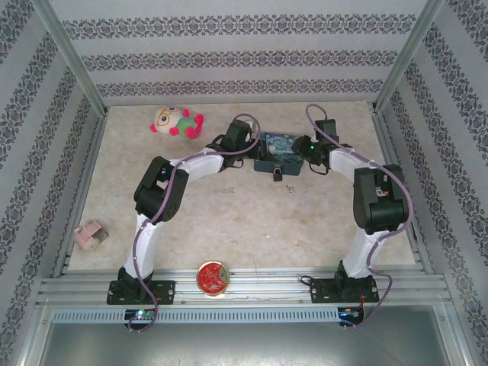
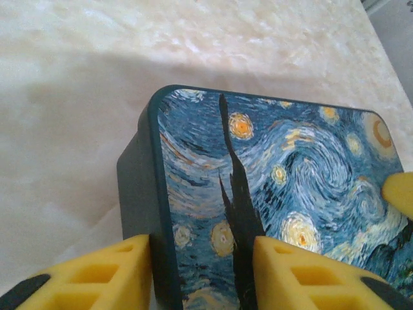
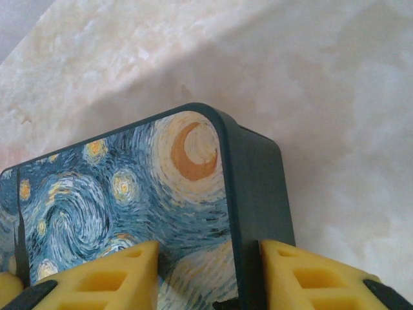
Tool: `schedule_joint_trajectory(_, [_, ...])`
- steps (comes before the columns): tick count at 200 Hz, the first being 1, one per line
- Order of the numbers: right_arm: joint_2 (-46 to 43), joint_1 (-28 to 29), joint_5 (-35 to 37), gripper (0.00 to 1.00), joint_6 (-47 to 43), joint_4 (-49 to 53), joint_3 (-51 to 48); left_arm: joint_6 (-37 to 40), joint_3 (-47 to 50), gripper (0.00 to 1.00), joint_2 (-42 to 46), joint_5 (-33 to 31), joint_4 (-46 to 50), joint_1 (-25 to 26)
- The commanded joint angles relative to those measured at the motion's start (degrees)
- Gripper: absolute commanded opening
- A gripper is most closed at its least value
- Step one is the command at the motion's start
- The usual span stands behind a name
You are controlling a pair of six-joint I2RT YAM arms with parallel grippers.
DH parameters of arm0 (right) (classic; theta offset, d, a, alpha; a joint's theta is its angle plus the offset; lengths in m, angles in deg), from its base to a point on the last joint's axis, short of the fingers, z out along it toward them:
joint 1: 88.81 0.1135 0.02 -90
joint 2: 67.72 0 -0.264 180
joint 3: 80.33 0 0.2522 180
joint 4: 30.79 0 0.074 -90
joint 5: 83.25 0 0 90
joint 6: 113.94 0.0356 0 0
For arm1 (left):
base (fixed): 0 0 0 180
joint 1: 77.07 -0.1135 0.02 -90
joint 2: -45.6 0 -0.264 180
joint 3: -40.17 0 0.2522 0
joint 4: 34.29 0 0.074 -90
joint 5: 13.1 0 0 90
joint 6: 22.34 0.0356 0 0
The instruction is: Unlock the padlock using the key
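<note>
Where the two arms meet, far out on the pale, blotchy table, sits a blue tin with round corners, a smooth dark wall and a lid painted with swirly stars. From above, the padlock shows as a tiny dark lump with a thin loop, touching the tin's near side. Its long way runs from the tin toward the arm bases, loop end at the tin. A tiny speck that may be the key lies on the table just beside it, too small to tell which way it points. The wrist views show close up what the top view can't. The left gripper has its chunky yellow fingers wide apart, one outside the tin's left wall and one over the lid, and they hold nothing. The right gripper is spread the same way across the right wall, near a painted orange moon, also holding nothing. Whether the fingers press on the lid I cannot tell
</note>
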Motion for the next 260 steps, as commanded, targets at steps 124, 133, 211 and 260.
schedule_joint_trajectory(124, [-0.1, 24.7, -4.7, 0.36, 6.9, 1.5, -0.4, -11.3, 46.2, 0.29, 35.6, -12.1, -6.2, 2.7])
schedule_joint_trajectory(133, [-0.8, 26.0, -3.7, 0.37, 7.8, 1.6, -1.4, -12.3, 48.2, 0.29, 37.4, -12.1, -6.1, 2.7])
schedule_joint_trajectory(211, [1.0, 30.4, 2.5, 0.41, 11.7, -0.9, -0.5, -9.7, 49.7, 0.36, 40.2, -15.0, -6.0, 1.1])
schedule_joint_trajectory(260, [4.8, 28.4, 1.9, 0.44, 10.3, -1.1, 4.3, -9.1, 47.8, 0.37, 36.6, -14.1, -8.8, -0.1])
